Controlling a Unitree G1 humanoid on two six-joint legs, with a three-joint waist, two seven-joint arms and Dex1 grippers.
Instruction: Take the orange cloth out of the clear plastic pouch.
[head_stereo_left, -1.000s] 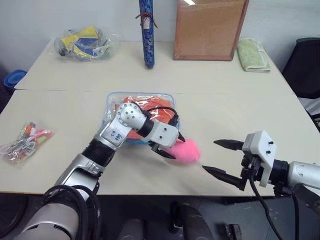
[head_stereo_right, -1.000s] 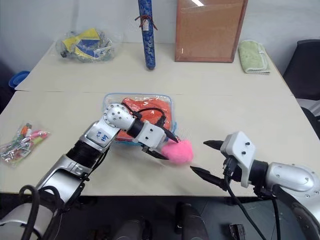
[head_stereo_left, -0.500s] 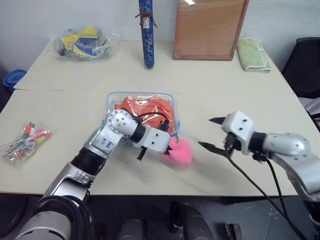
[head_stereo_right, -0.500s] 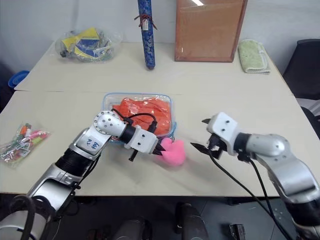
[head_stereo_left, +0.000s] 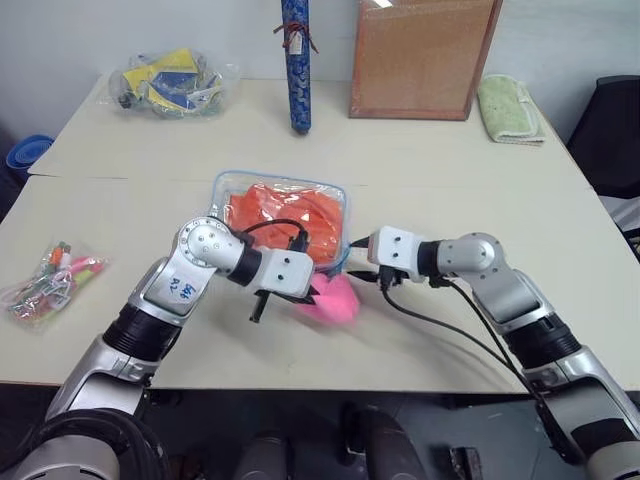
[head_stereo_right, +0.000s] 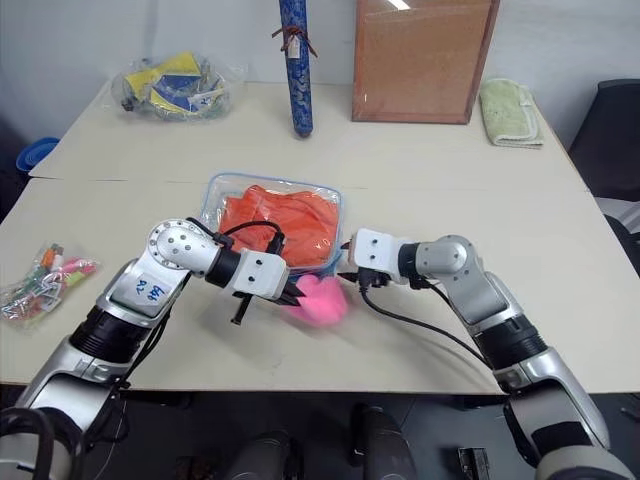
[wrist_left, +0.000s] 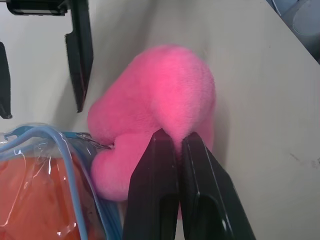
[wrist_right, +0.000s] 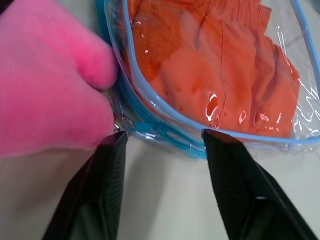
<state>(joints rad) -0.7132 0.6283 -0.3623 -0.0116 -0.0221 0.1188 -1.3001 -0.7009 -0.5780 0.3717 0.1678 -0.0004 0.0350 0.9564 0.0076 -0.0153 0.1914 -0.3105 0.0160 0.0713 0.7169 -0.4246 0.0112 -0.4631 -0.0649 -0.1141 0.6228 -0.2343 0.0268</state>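
My left gripper (wrist_left: 175, 150) is clamped tight on the fluffy pink pom-pom pull (wrist_left: 160, 105), low centre in the head views, just below the lower right corner of the flat see-through pouch with light blue zipper trim (head_stereo_left: 280, 215). The bright orange crumpled cloth (head_stereo_left: 285, 212) lies sealed inside it, mid-frame on the pale table (head_stereo_left: 480, 170). My right gripper (wrist_right: 162, 145) has its two black fingers (wrist_right: 107, 165) part open, straddling the blue zipper edge at that same corner, one tip beside the pom-pom, the other against the trim; I cannot tell whether they touch it.

What matters next, I judge: the zipper runs along the pouch's lower edge, left to right across the picture, and the pouch sits up and left of my right tips. So the right should pin the corner while the left drags the pull along the edge.

Against a second ago: my left jaws have gone from open to shut on the pom-pom and drifted leftward, and my right arm has swung in from the lower right, narrowing from full width
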